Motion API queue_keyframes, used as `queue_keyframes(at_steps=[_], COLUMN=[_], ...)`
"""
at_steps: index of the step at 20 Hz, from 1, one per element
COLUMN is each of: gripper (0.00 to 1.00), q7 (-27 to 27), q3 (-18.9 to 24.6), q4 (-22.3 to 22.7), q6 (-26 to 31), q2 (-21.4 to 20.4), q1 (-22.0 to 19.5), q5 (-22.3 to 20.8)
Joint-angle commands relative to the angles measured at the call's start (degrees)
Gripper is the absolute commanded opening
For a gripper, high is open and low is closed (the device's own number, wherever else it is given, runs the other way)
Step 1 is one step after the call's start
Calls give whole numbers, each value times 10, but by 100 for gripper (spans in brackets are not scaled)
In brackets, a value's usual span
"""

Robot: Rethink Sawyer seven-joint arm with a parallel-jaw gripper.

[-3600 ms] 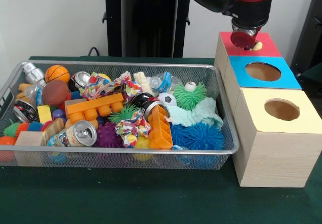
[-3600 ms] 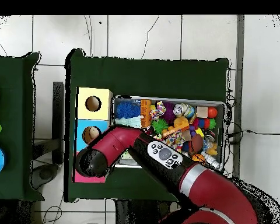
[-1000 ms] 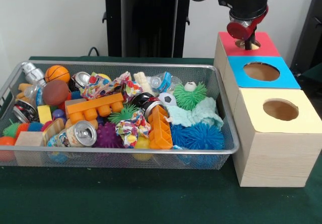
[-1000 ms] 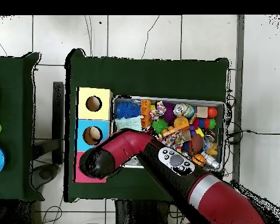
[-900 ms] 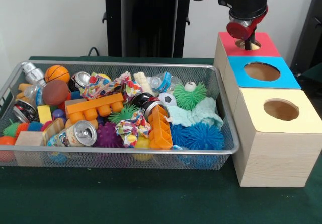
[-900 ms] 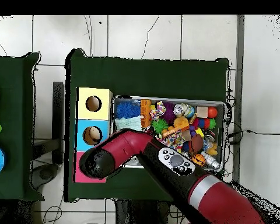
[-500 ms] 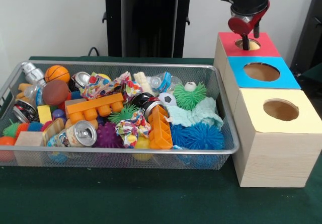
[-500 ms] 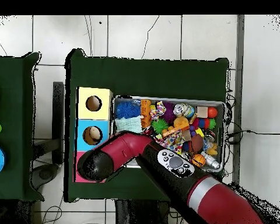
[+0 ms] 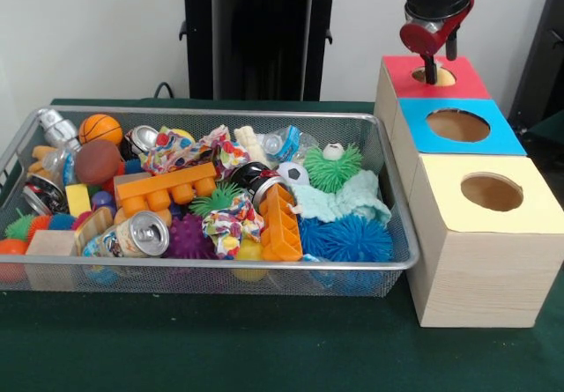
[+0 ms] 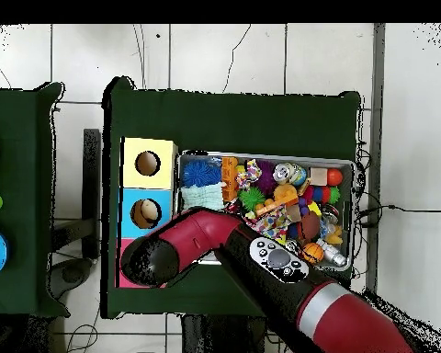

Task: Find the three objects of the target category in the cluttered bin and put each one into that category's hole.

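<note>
- We have our gripper point(image 9: 430, 64) above the hole in the red-topped box point(image 9: 458, 81); its fingers look wide open with nothing between them, as far as the front view shows.
- The target category's remaining objects, which we cannot identify from here, would lie in the wire bin point(image 9: 388, 194), beside the boxes.
- In the overhead view, the bin point(image 10: 265, 156) sits beyond the arm point(image 10: 183, 241), so we judge the next reach goes back across the bin's near rim.

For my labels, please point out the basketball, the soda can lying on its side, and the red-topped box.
basketball point(image 9: 100, 128), front view, its middle.
soda can point(image 9: 141, 234), front view, its side.
red-topped box point(image 9: 469, 82), front view, bare top.
</note>
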Motion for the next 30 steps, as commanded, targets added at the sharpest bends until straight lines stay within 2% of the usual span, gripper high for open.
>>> queue_keyframes(at_steps=[1, 11, 19, 30], gripper=[100, 100, 100, 100], q7=[23, 22, 30, 40], q3=[-13, -15, -11, -5], q4=[-45, -47, -47, -38], q6=[-9, -12, -57, -160], q2=[-23, -26, -37, -74], q1=[-25, -25, -29, -36], q5=[11, 7, -10, -52])
